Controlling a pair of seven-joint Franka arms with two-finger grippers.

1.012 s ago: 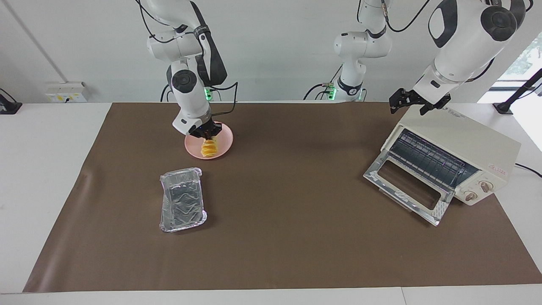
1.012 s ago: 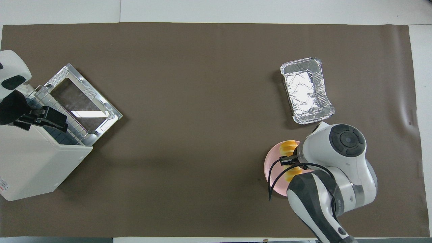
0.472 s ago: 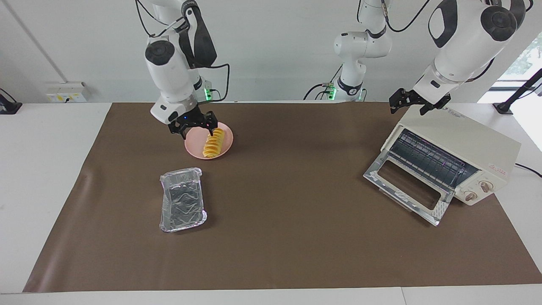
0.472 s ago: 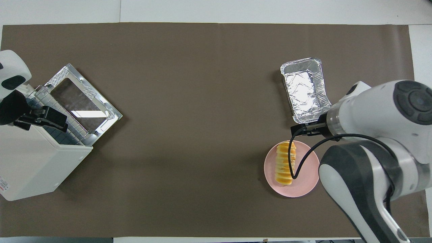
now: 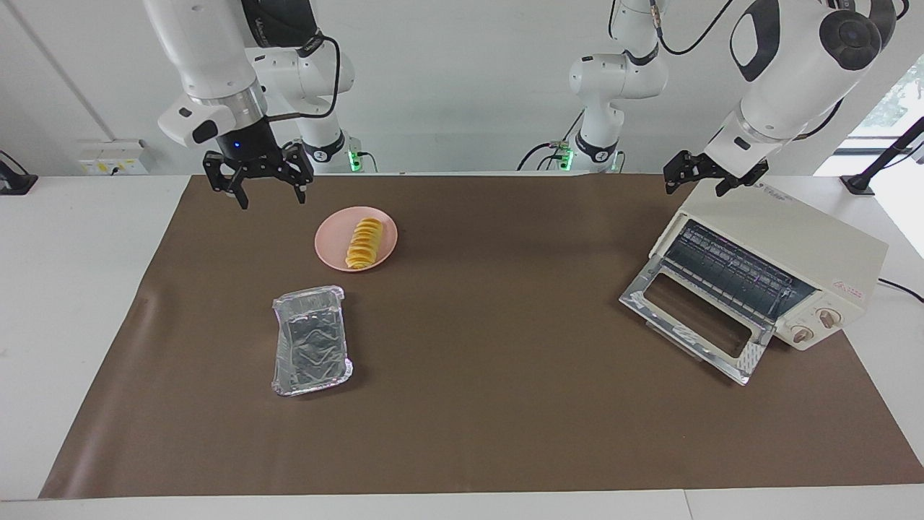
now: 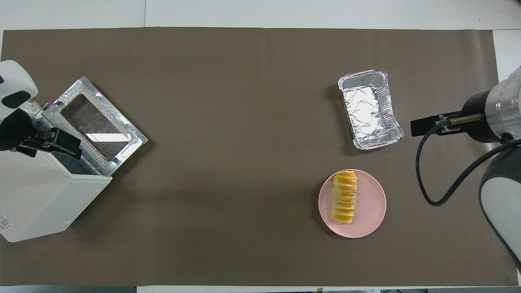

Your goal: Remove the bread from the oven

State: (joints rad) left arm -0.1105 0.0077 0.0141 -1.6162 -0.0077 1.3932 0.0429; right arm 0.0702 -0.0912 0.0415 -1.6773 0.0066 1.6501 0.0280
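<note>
While the bread point(image 5: 364, 243) lies on the plate point(image 5: 382, 230), the right gripper point(image 5: 258, 186) hangs at its ten o'clock, jaws spread empty; left gripper point(image 5: 710, 178) over the oven point(image 5: 794, 249), jaws open and empty too.

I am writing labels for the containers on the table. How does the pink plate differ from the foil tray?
The pink plate is round, flat and matte; the foil tray is rectangular, crinkled and shiny, with raised walls. The plate carries the bread; the tray holds nothing. The plate lies nearer to the robots than the tray. Both rest on the brown mat, toward the right arm's end of the table, and no hand touches either.
</note>
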